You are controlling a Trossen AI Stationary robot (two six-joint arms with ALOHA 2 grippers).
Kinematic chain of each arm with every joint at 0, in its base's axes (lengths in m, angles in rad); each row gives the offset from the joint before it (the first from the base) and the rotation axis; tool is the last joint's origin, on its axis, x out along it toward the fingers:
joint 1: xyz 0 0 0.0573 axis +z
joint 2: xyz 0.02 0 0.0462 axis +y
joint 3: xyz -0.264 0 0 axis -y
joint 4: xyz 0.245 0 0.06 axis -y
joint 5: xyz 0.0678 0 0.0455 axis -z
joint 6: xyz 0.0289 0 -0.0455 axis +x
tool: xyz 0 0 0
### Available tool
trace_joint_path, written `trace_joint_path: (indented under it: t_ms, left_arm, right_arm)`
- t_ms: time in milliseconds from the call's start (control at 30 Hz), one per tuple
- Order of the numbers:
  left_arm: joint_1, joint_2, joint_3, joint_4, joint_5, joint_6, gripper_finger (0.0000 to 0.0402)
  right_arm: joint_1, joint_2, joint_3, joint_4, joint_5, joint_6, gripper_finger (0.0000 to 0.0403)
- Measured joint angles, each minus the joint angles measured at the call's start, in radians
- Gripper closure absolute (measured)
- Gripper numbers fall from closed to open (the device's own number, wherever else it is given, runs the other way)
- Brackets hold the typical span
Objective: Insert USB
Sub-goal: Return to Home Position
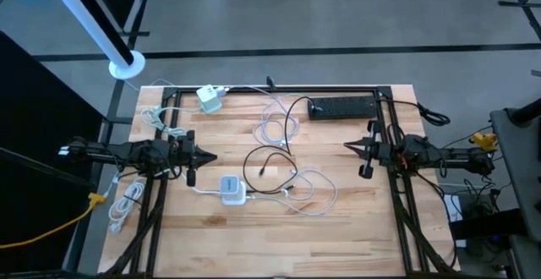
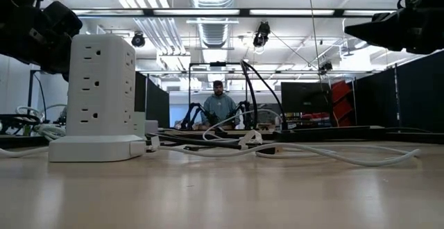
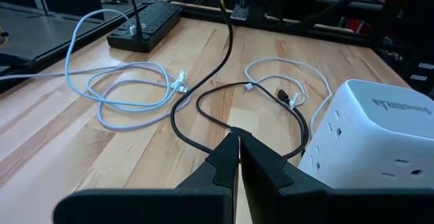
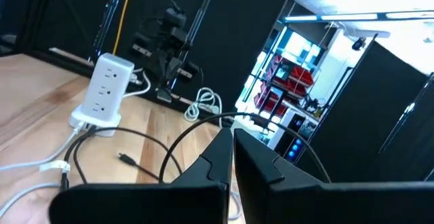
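A white outlet tower (image 1: 232, 189) stands upright on the wooden table (image 1: 355, 228), left of the middle; it also shows in the low view (image 2: 100, 97). A black cable (image 1: 275, 154) lies in a loop beside it, its USB plug (image 3: 281, 96) flat on the wood, also seen from the right wrist (image 4: 125, 159). My left gripper (image 1: 213, 156) hovers shut at the table's left side, pointing toward the middle, nothing between its fingers (image 3: 239, 149). My right gripper (image 1: 345, 146) hovers shut at the right side, pointing across the table (image 4: 232, 146).
A black power strip (image 1: 342, 107) lies at the far edge. A second white charger (image 1: 209, 99) sits at the far left. White cables coil near the middle (image 1: 279, 127) and right of the tower (image 1: 314, 193). A person (image 2: 219, 107) sits far behind the table.
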Motion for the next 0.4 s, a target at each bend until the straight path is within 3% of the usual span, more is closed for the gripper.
trace_joint_path:
  t_ms: [400]
  left_arm:
    - [0.000, 0.006, 0.000, -0.001, 0.000, 0.000, 0.0398]
  right_arm:
    - [0.000, 0.000, 0.000, -0.002, 0.000, 0.000, 0.0403]
